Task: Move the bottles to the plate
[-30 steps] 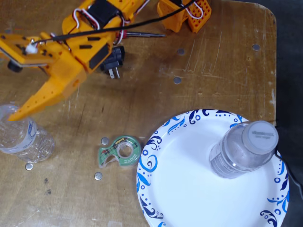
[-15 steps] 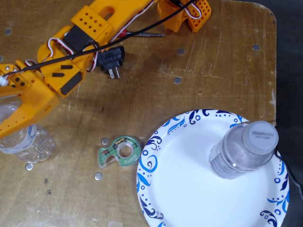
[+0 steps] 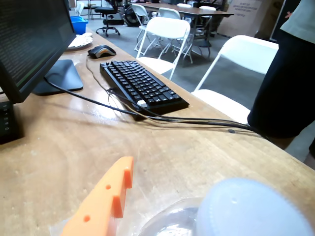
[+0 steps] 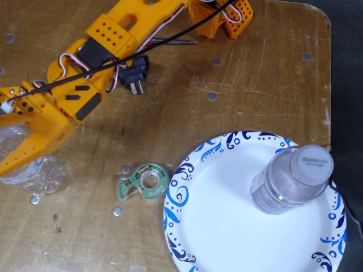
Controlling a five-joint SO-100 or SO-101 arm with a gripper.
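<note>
One clear crinkly bottle (image 4: 292,180) with a pale cap stands upright on the right part of the plate (image 4: 215,226), a big white paper plate with a blue swirl rim. The other clear bottle (image 4: 37,175) sits on the wooden table at the left edge. My orange gripper (image 4: 11,150) is over and around it, one finger crossing its top. In the wrist view the orange finger (image 3: 106,199) is just left of this bottle's pale cap (image 3: 251,209). The second finger is hidden, but the grip is still open.
A green tape dispenser (image 4: 142,182) lies between the left bottle and the plate. A black plug (image 4: 136,76) lies by the arm. The wrist view shows a keyboard (image 3: 142,86), cables, a monitor (image 3: 32,44), white chairs and a person (image 3: 290,73) at the table's edge.
</note>
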